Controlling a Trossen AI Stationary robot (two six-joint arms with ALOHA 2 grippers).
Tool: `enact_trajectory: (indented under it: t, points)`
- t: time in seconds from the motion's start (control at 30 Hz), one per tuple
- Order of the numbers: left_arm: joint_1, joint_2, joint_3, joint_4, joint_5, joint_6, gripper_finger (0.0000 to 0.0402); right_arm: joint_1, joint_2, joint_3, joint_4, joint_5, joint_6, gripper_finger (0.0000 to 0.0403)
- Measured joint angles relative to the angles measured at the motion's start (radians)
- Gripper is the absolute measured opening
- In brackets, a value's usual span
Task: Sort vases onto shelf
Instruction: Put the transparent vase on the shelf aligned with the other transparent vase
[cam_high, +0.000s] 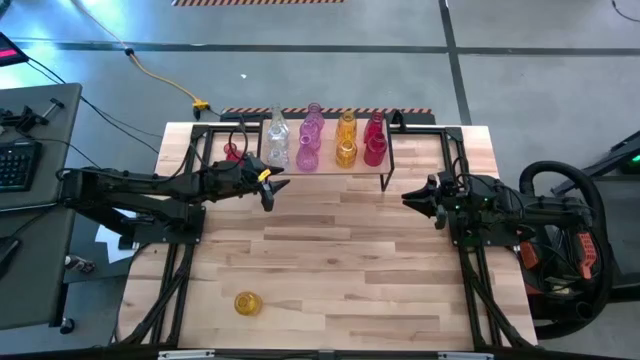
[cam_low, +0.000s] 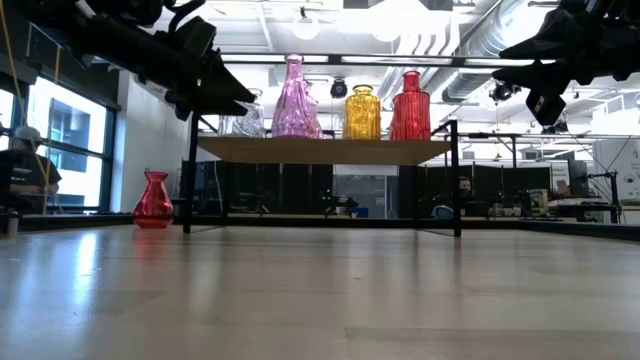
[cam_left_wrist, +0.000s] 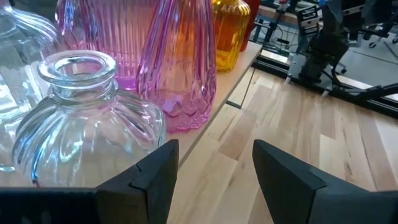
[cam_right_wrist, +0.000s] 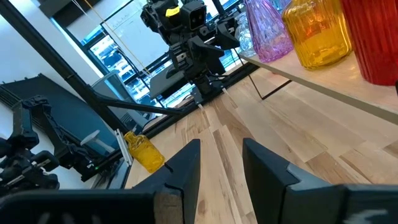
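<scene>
- Shelf (cam_high: 330, 172): light-wood board on black wire legs, at the far edge of the tabletop (cam_high: 330, 270).
- On the shelf: clear vases (cam_high: 277, 140), pink vases (cam_high: 310, 135), amber vases (cam_high: 346, 140) and red vases (cam_high: 375, 140), in rows.
- Red vase (cam_low: 153, 200): upright on the tabletop, just beside the shelf's left end.
- Amber vase (cam_high: 247, 303): upright on the tabletop, well apart from the shelf, near the front edge.
- Left gripper (cam_high: 268, 190): fingers apart, empty, just in front of the shelf's left end by the clear vases.
- Right gripper (cam_high: 412, 198): fingers slightly apart, empty, beside the shelf's right end.
</scene>
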Motion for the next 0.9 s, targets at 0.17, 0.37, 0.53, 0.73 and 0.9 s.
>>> enact_trajectory:
  t: [0.17, 0.37, 0.53, 0.73, 0.9]
  points:
    - [0.006, 0.0, 0.0, 0.0, 0.001, 0.0, 0.0197, 0.0, 0.0, 0.0, 0.0, 0.0, 0.0, 0.0103]
    - [0.019, 0.0, 0.0, 0.001, 0.007, 0.0, 0.0197, 0.0, 0.0, 0.0, 0.0, 0.0, 0.0, 0.0103]
    - [0.019, 0.0, 0.0, 0.001, 0.007, 0.002, 0.0197, 0.0, 0.0, 0.0, 0.0, 0.0, 0.0, 0.0103]
    - [0.019, 0.0, 0.0, 0.003, 0.011, 0.0, 0.0197, 0.0, 0.0, 0.0, -0.003, 0.0, 0.0, 0.0103]
    - [0.01, 0.0, 0.0, 0.023, 0.012, 0.0, 0.0197, 0.0, 0.0, 0.0, -0.003, 0.0, 0.0, 0.0103]
